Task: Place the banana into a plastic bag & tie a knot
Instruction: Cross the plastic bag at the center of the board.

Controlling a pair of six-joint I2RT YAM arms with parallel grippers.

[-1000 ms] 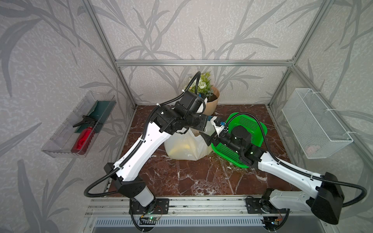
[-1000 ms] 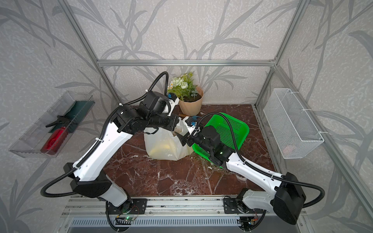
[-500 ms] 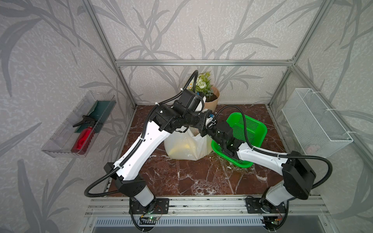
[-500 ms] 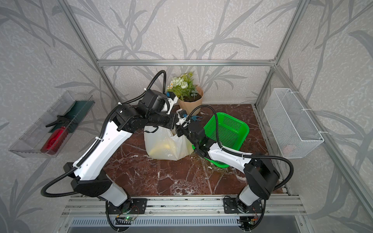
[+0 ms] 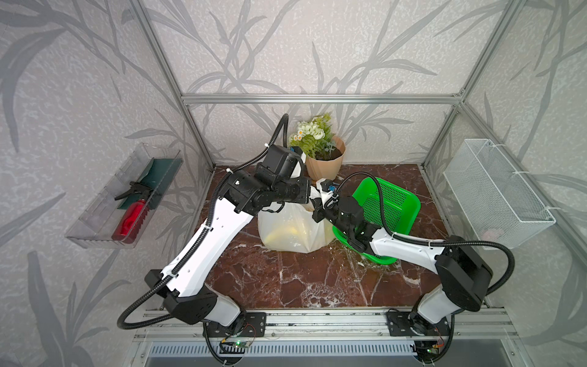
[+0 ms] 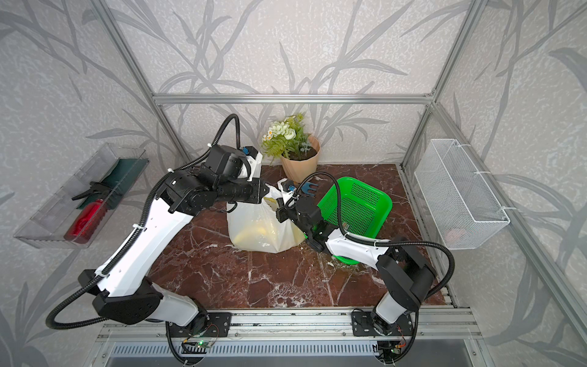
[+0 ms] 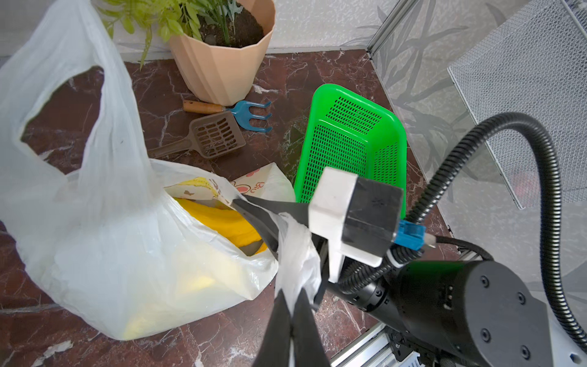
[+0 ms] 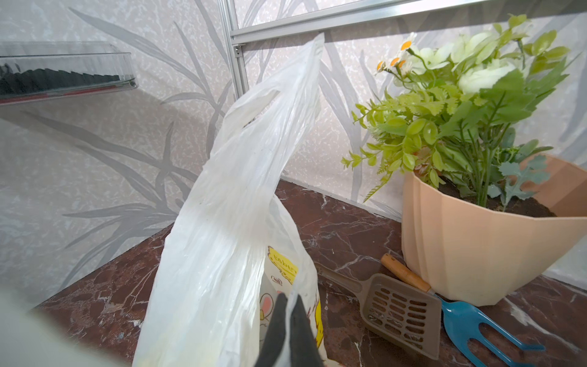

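Right gripper (image 8: 287, 298) moved left off green basket (image 5: 390, 203), now clamped on plastic bag (image 7: 120, 254) rim; left gripper (image 7: 290, 305) still pinching handle (image 7: 298, 254).

**Hidden, cropped, blurred**

Yellow banana (image 7: 222, 222): mostly covered by thin crinkly white plastic bag (image 7: 127, 254); only a yellow smear through it in both top views. Left gripper (image 7: 291, 294) and right gripper (image 8: 289, 298) cut by frame edges in wrist views. Pinkish item (image 6: 455, 235) in white wire-mesh basket (image 6: 460, 190): too blurred to identify.
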